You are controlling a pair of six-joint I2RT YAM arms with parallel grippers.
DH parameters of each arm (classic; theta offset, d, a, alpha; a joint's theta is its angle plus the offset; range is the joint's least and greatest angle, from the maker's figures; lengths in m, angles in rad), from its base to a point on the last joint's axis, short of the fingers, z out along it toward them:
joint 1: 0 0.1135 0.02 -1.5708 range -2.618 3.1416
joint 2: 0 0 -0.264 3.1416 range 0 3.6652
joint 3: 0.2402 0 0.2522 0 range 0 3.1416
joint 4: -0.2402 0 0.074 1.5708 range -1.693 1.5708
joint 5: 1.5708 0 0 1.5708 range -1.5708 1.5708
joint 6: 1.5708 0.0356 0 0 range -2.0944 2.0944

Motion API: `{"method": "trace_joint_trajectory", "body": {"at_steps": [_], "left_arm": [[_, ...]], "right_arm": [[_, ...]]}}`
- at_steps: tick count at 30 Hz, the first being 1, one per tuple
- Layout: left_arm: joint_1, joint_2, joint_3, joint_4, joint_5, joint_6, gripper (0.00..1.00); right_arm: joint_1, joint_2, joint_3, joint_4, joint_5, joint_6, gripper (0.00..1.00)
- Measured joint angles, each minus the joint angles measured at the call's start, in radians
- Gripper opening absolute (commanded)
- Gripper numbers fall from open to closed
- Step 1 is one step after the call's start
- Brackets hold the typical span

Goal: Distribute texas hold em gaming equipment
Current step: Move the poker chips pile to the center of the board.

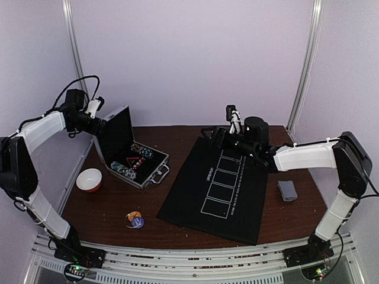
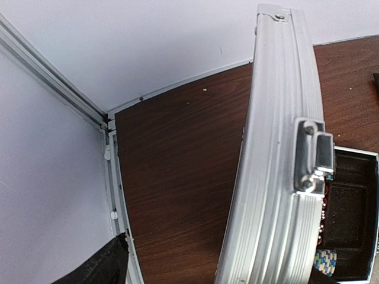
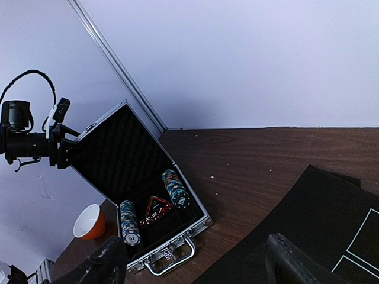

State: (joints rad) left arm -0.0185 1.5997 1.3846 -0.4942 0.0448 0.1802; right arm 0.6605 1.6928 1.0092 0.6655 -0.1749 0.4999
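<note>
The open silver case (image 1: 155, 167) stands at the left of the table with its lid (image 2: 278, 177) upright. Two rows of striped poker chips (image 3: 176, 188) (image 3: 128, 222) lie inside it. A grey-blue card deck (image 1: 287, 189) rests right of the black mat (image 1: 219, 189). Round button discs (image 1: 135, 220) sit near the front edge. My left gripper (image 1: 99, 122) is at the lid's top edge, open; one fingertip (image 2: 103, 263) shows, apart from the lid. My right gripper (image 3: 192, 263) hovers open over the mat's far edge, facing the case, with nothing between its fingers.
A red-and-white bowl (image 1: 89, 179) stands left of the case. Red dice (image 3: 155, 208) lie between the chip rows. The case's handle (image 3: 169, 260) faces the mat. White walls with metal corner rails (image 2: 53, 83) close the back and sides.
</note>
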Motion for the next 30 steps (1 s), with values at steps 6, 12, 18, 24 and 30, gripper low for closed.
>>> {"method": "trace_joint_trajectory", "body": {"at_steps": [6, 12, 18, 24, 30], "left_arm": [[-0.001, -0.005, -0.017, 0.026, -0.088, -0.015, 0.78], [-0.002, -0.018, -0.045, 0.031, -0.082, -0.019, 0.44], [-0.003, -0.044, -0.075, 0.023, 0.039, 0.006, 0.23], [0.001, -0.065, -0.099, 0.003, 0.17, -0.007, 0.2], [0.017, -0.078, -0.116, -0.002, 0.283, -0.023, 0.18]], "right_arm": [[0.0, 0.0, 0.0, -0.011, -0.018, 0.0, 0.83], [0.0, 0.0, 0.001, -0.029, -0.025, 0.0, 0.83], [0.0, 0.0, 0.002, -0.039, -0.034, -0.001, 0.83], [0.0, 0.0, 0.002, -0.051, -0.04, -0.003, 0.83], [0.0, 0.0, 0.007, -0.055, -0.047, -0.003, 0.83]]}}
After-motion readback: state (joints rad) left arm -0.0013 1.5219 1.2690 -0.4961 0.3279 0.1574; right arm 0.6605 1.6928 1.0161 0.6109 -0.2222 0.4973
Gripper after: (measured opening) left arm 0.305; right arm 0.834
